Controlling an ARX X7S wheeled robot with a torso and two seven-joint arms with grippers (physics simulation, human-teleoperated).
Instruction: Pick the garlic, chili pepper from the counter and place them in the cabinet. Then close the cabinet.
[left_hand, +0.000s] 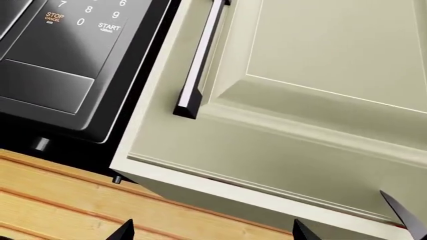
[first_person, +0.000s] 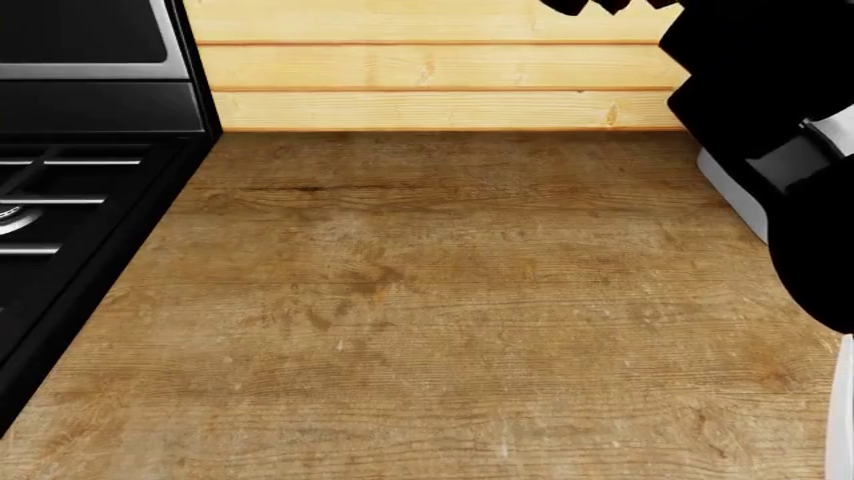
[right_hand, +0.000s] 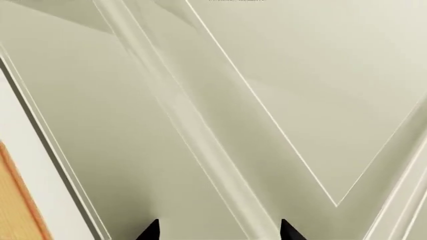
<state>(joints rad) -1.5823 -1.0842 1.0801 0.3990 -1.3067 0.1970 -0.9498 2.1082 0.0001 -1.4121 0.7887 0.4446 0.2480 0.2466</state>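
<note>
Both grippers, left (left_hand: 210, 231) and right (right_hand: 219, 229), spread, empty | garlic, chili pepper unseen; counter (first_person: 441, 320) bare | step: closing cabinet door (left_hand: 320, 75) | next: push panel flush

- Just ahead of my left hand, a cream panelled cabinet door (left_hand: 320, 75) with a dark bar handle (left_hand: 200, 60).
- Beside it, a black microwave (left_hand: 60, 65).
- Pale wood-plank wall (first_person: 441, 65) behind.
- A black stove (first_person: 67, 220) stands off to my left.
</note>
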